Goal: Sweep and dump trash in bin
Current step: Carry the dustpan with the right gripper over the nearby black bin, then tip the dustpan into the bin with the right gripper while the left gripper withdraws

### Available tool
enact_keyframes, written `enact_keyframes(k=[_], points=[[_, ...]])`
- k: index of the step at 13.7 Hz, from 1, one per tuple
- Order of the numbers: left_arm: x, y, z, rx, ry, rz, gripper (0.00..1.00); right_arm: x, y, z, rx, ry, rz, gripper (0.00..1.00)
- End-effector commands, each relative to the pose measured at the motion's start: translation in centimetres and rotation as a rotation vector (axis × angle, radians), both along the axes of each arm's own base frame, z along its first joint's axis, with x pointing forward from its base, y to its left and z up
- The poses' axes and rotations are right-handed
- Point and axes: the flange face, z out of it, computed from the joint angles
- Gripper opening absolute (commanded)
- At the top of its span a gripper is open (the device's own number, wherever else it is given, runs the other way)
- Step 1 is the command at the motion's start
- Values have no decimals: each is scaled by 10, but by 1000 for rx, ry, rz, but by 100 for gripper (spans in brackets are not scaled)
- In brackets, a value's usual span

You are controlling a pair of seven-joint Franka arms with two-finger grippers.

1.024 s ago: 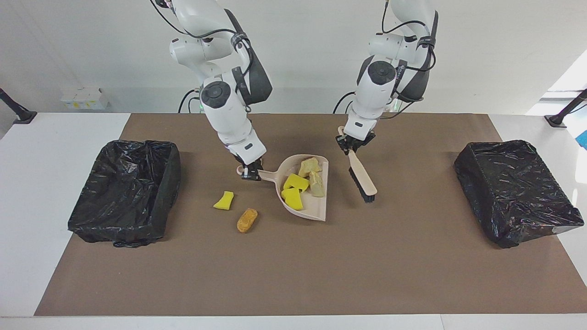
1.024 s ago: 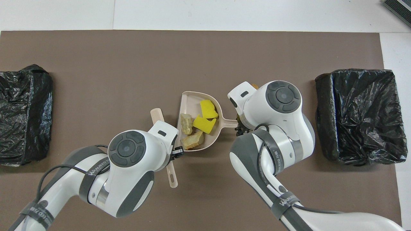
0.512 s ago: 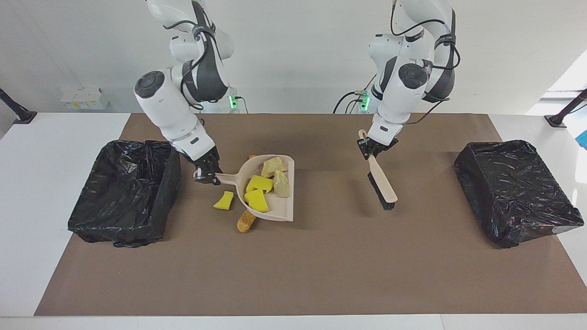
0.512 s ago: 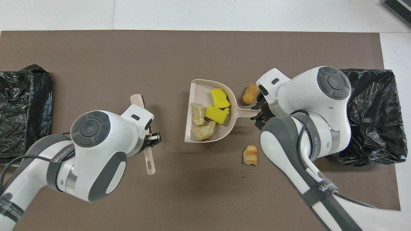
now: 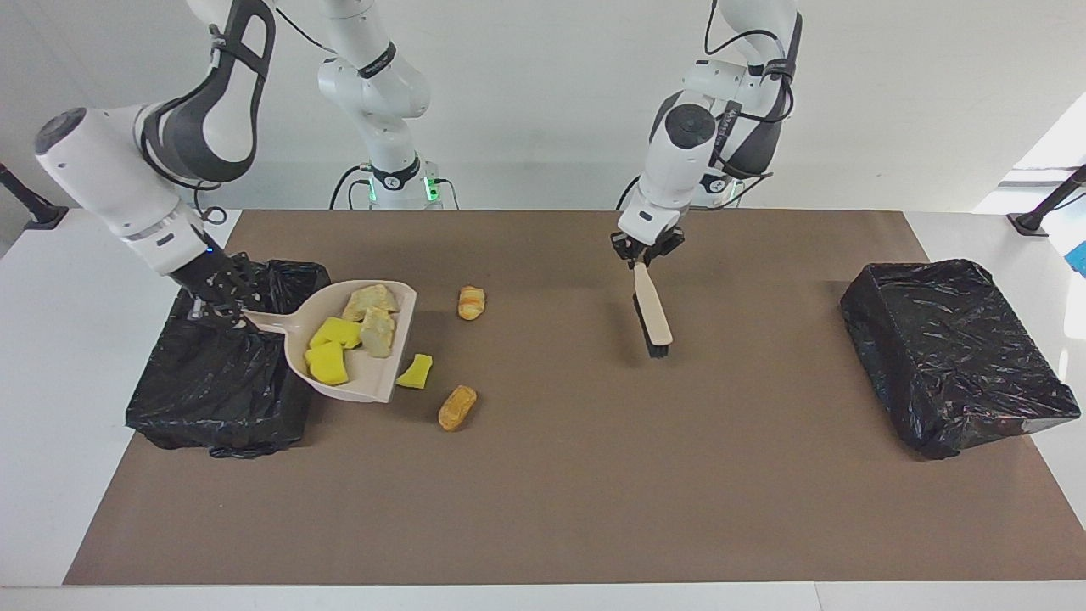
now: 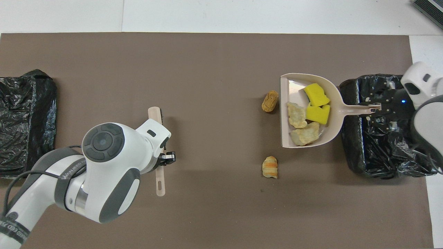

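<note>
Dustpan [image 5: 356, 356] moved to bin [image 5: 212, 399] | mouth faces table centre | right gripper [image 5: 222, 310] clamps handle | left gripper [image 5: 645, 255] clamps brush [image 5: 653, 318]

The table [image 5: 51, 356] is covered by a brown mat [image 5: 560, 492] (two black-lined bins [image 5: 221, 382] [image 5: 950, 356] and three scraps [image 5: 457, 407] [image 5: 472, 302] [image 5: 415, 372] on it).
</note>
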Motion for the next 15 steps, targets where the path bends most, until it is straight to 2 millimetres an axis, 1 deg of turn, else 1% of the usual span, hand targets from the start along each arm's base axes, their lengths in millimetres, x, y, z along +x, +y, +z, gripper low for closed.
enact_keyframes(k=[1,2,3,4,5,7,8,9,10,11,12,14,15], points=[[-62,-8,-18,-13,-26,-5,0,-11,-49,21,-83,-6,-18,0],[-73,-10,-25,-20,-38,5,0,-12,-60,23,-108,-6,-30,0],[-78,-10,-29,-35,-48,30,0,-15,-69,25,-113,-7,-45,0],[-88,-16,-35,-53,-36,29,0,-21,-82,26,-119,-6,-76,0],[-95,-19,-39,-51,-31,16,0,-23,-90,25,-152,1,-79,0],[-98,-15,-46,-38,-20,17,0,-30,-111,26,-271,21,-85,0],[-96,-14,-48,-41,-9,40,0,-38,-120,29,-278,31,-116,0],[-95,-13,-48,-44,-2,58,0,-40,-124,30,-283,33,-121,0],[-91,-12,-49,-44,-2,65,7,-42,-126,30,-287,35,-120,0],[-85,-12,-48,-51,-7,73,42,-43,-127,28,-302,52,-118,0],[-76,-11,-46,-54,-10,94,99,-41,-122,27,-319,65,-103,0],[-63,-6,-41,-56,-7,104,100,-40,-116,24,-324,94,-108,0],[-54,-4,-34,-65,-15,124,100,-41,-114,24,-328,113,-117,0]])
